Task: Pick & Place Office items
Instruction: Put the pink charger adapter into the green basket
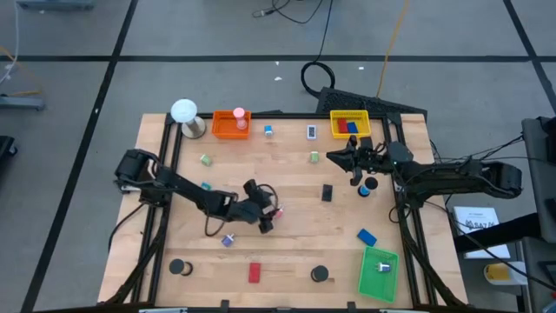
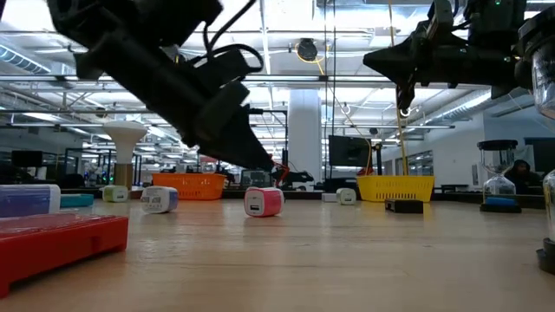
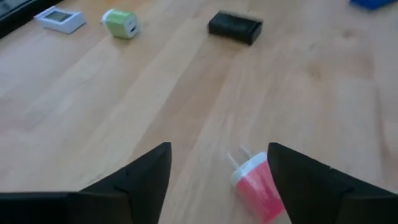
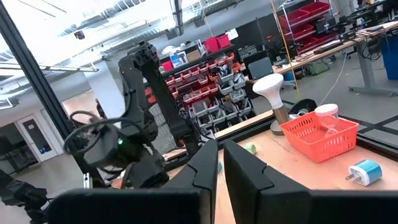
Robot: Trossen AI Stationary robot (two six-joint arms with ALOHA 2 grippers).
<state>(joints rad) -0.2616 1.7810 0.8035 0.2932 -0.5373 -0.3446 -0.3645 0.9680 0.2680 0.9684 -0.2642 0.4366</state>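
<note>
Small office items lie scattered on the wooden table. My left gripper (image 1: 268, 217) is low at the table's middle, open, its fingers above a small pink plug-like piece (image 3: 255, 183), which lies on its side on the wood (image 2: 263, 201). Close by are a black block (image 1: 327, 193), a purple bit (image 1: 228, 240) and a teal bit (image 1: 205, 185). My right gripper (image 1: 334, 156) hangs shut and empty high above the table's far right part (image 2: 406, 87), near the yellow tray (image 1: 349, 124). My left gripper comes slanting down over the pink piece, prongs (image 3: 235, 158) pointing away from the wrist. The fingers are still a little above the piece's body.
An orange tray (image 1: 230, 123) and a white ball on a round base (image 1: 184, 111) stand at the far edge, a green tray (image 1: 379, 272) at the near right. A red block (image 1: 254, 273), two black discs (image 1: 180, 268) (image 1: 320, 275) and a blue block (image 1: 366, 236) lie nearer.
</note>
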